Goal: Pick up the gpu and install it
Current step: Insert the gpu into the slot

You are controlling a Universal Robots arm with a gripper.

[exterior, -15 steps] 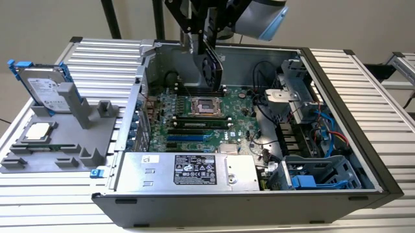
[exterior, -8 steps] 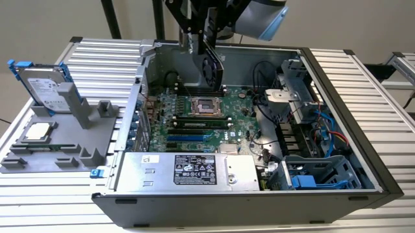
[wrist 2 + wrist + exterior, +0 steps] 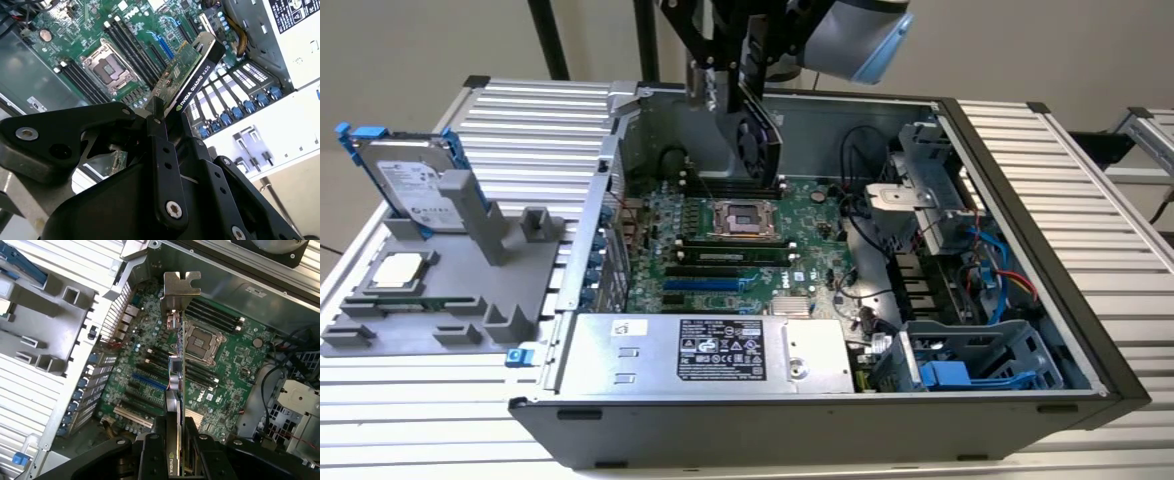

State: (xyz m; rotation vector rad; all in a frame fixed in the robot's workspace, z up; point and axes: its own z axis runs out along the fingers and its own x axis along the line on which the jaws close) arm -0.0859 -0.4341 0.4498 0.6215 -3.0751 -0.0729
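GPU [image 3: 758,130] hangs edge-down over the motherboard [image 3: 720,250], above the open case [image 3: 1067,300], with its bracket [image 3: 180,287] at the end away from the gripper [image 3: 175,437]. The jaws are clamped on the card. At the table's [image 3: 1067,150] edge on the exterior view's left, a gray tray [image 3: 400,335] holds a hard drive [image 3: 407,185] and a CPU [image 3: 396,272].

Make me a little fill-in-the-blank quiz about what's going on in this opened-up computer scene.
1. The jaws hold the thin green circuit card with a black cooler ____ the green motherboard.
2. The silver hard drive on the grey plastic holder has ____ rails.
3. The small square silver chip lies ____ the grey metal computer case.
Missing: above; blue; outside.
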